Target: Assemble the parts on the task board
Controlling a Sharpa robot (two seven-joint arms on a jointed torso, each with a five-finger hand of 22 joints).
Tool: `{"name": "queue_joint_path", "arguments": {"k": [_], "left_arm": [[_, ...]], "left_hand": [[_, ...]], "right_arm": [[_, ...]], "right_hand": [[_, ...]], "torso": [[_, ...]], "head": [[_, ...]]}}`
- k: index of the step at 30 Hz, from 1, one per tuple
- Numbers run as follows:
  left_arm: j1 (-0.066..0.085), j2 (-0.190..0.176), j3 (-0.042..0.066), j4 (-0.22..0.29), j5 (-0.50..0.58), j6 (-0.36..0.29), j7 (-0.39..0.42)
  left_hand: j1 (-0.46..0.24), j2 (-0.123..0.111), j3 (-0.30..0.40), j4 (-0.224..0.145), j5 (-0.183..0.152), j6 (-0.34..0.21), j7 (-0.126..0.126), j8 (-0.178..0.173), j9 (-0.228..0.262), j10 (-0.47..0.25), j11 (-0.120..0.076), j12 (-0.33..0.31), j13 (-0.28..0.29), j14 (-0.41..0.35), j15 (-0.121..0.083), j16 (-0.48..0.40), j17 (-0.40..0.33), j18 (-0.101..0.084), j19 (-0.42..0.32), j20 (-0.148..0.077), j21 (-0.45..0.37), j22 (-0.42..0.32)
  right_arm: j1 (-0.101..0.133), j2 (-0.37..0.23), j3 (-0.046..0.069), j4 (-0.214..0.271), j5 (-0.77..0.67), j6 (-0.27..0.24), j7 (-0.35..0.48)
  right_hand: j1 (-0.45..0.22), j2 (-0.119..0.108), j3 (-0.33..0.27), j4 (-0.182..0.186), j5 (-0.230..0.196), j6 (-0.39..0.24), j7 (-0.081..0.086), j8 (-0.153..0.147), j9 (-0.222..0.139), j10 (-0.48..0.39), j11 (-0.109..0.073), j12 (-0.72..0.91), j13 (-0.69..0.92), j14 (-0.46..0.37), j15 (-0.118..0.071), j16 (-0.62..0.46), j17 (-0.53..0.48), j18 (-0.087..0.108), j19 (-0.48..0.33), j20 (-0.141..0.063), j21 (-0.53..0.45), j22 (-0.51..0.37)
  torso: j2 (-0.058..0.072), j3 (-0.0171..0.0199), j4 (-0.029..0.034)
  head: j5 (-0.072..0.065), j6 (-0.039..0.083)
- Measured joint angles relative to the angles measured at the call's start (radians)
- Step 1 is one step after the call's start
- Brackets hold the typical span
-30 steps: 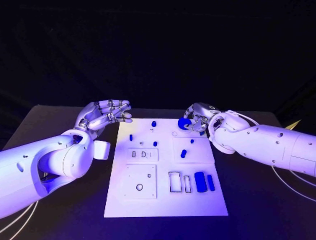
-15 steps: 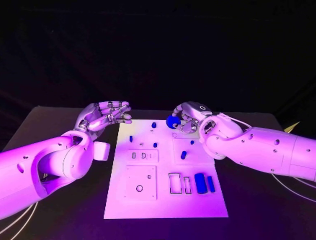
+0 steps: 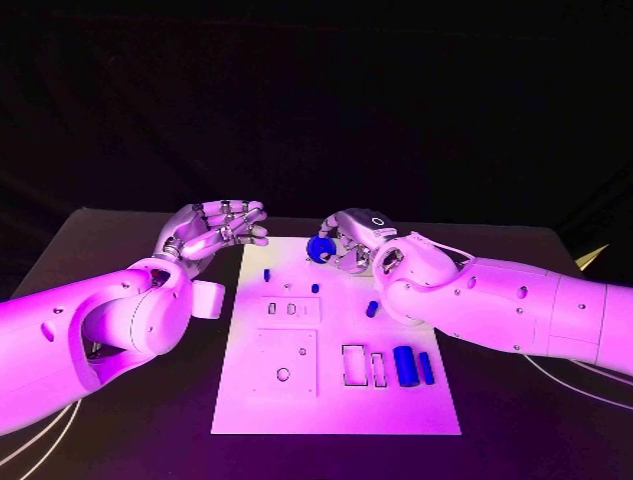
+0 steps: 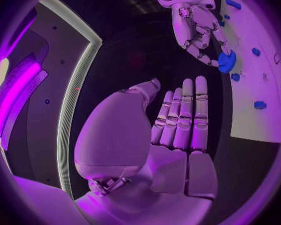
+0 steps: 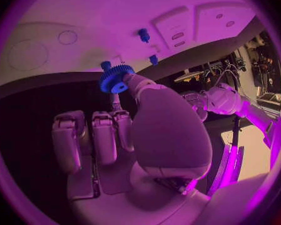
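Black table [image 3: 114,400] seen under board; dark backdrop [image 3: 316,100] seen behind; thin cables [image 3: 28,445] draped at table's near-left edge.

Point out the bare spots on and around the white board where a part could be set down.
Free: the black table right of the task board, the board's near strip below its recessed slots, and the table at its near left corner. Crowded: the far end, where the right robot hand holds a blue gear over the pegs and the left robot hand hovers beside the corner.
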Motion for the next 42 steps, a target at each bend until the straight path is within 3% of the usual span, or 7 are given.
{"name": "queue_joint_path", "arguments": {"k": [9,25,42], "left_arm": [[0.000,0.001,0.000,0.001,0.000,0.001,0.000],[0.000,0.003,0.000,0.004,0.000,0.003,-0.004],[0.000,0.003,0.000,0.002,0.000,0.004,-0.008]], "left_hand": [[0.000,0.000,0.000,0.000,0.000,0.000,0.000,0.000,0.000,0.000,0.000,0.000,0.000,0.000,0.000,0.000,0.000,0.000,0.000,0.000,0.000,0.000],[-0.002,0.002,0.000,0.000,0.000,0.000,0.000,0.000,0.001,0.000,0.000,0.000,0.000,0.000,0.000,0.000,0.006,0.000,-0.004,0.004,0.004,0.005],[-0.005,0.005,0.000,0.000,0.000,-0.004,0.004,0.000,0.001,0.000,0.000,0.000,0.000,-0.004,0.004,-0.005,0.007,0.000,-0.007,0.000,0.010,0.006]], "right_arm": [[-0.021,0.052,-0.001,-0.047,-0.003,0.009,0.001],[-0.027,0.096,-0.003,-0.115,-0.004,0.026,0.004],[-0.028,0.114,-0.005,-0.126,-0.004,0.045,0.020]], "right_hand": [[-0.007,-0.007,0.004,-0.004,-0.002,0.008,-0.001,0.001,0.000,0.000,0.000,0.000,0.001,0.000,0.000,0.000,0.000,0.000,0.000,0.000,0.000,0.000],[-0.020,-0.009,0.011,-0.005,-0.006,0.012,0.000,0.001,-0.001,0.000,0.000,0.000,0.000,0.000,0.000,0.000,0.000,0.000,0.000,0.000,0.000,0.000],[-0.031,-0.018,0.015,-0.010,-0.010,0.016,-0.002,-0.001,-0.003,0.000,0.000,0.000,0.000,0.000,0.000,0.000,0.000,0.000,0.000,0.000,0.000,0.000]], "torso": [[0.000,0.0008,-0.0009],[0.000,0.0012,0.0004],[0.000,0.0012,-0.0014]], "head": [[0.005,-0.005],[0.011,-0.010],[0.016,-0.016]]}}
